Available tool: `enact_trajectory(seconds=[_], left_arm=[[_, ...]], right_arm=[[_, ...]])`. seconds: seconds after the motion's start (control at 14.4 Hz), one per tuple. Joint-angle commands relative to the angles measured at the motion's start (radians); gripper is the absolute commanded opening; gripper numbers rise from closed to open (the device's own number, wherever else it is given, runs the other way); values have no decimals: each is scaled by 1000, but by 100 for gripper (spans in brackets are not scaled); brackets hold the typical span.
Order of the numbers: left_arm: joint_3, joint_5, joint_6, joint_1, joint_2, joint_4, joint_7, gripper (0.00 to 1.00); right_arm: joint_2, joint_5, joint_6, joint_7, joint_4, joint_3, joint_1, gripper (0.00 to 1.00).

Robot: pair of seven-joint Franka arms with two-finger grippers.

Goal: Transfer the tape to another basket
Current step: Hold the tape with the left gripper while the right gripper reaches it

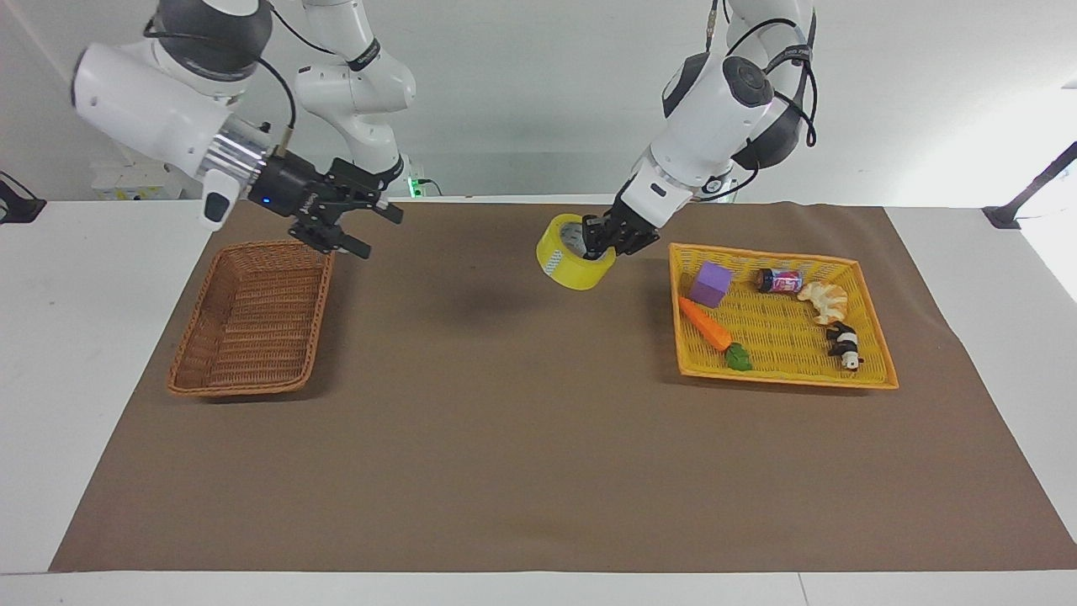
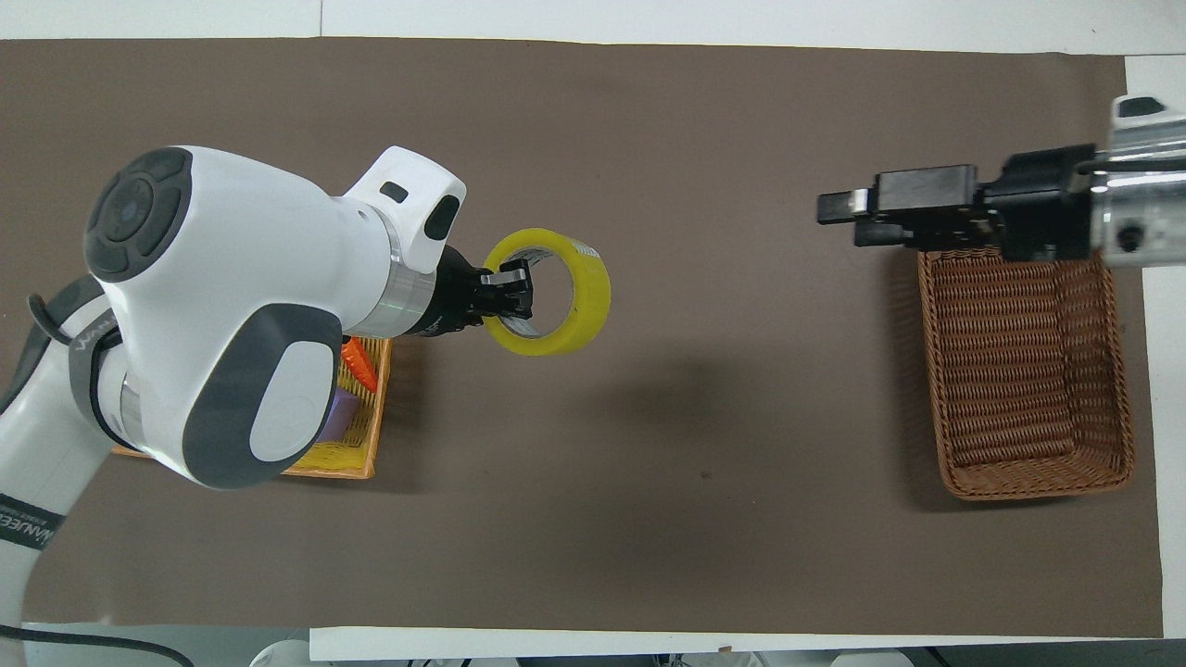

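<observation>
**Yellow tape roll held in the air by one wall, with a long carry to the wicker basket**

A wide surface (image 1: 522, 471) covered in brown paper carries two baskets well apart. At the right arm's end sits the brown wicker basket (image 1: 252, 320), rectangular with raised sides. At the left arm's end sits a flat yellow tray basket (image 1: 875, 374) holding a carrot, a purple block and other small items.

The left gripper (image 1: 607, 244) is clamped on the tape (image 1: 574, 252), one finger inside the ring and one outside, pinching a single stretch of the wall. The roll hangs above the brown paper between the two baskets, just beside the yellow tray and well apart from the wicker basket. The right gripper (image 1: 358, 227) hovers beside the wicker basket, on the side toward the tape, its fingers spread wide and holding nothing.

The likely trouble: a pinch on one wall leaves most of the roll hanging off to one side, so a quick swing could make it pivot or slip out. If the right gripper takes it over, a mistimed release would drop it, and a roll landing on its edge could run away across the paper.

The roll is tilted. Its hole faces upward and leans toward the left arm; it is wider across than it is tall.
</observation>
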Motion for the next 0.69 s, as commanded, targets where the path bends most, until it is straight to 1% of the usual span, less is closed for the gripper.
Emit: enact_trajectory(seconds=[0.0, 0.21, 0.35, 0.62], left_arm=[[2, -9, -20, 7, -26, -13, -3, 0], [2, -9, -18, 7, -28, -15, -4, 0], [2, -9, -21, 7, -28, -15, -3, 0], [3, -4, -35, 7, -31, -20, -10, 0]], right_arm=[[-3, 133, 98, -18, -65, -2, 84, 100], [6, 177, 258, -77, -87, -1, 176, 100], [20, 210, 310, -91, -107, -1, 228, 100], [31, 268, 352, -119, -153, -1, 272, 100]])
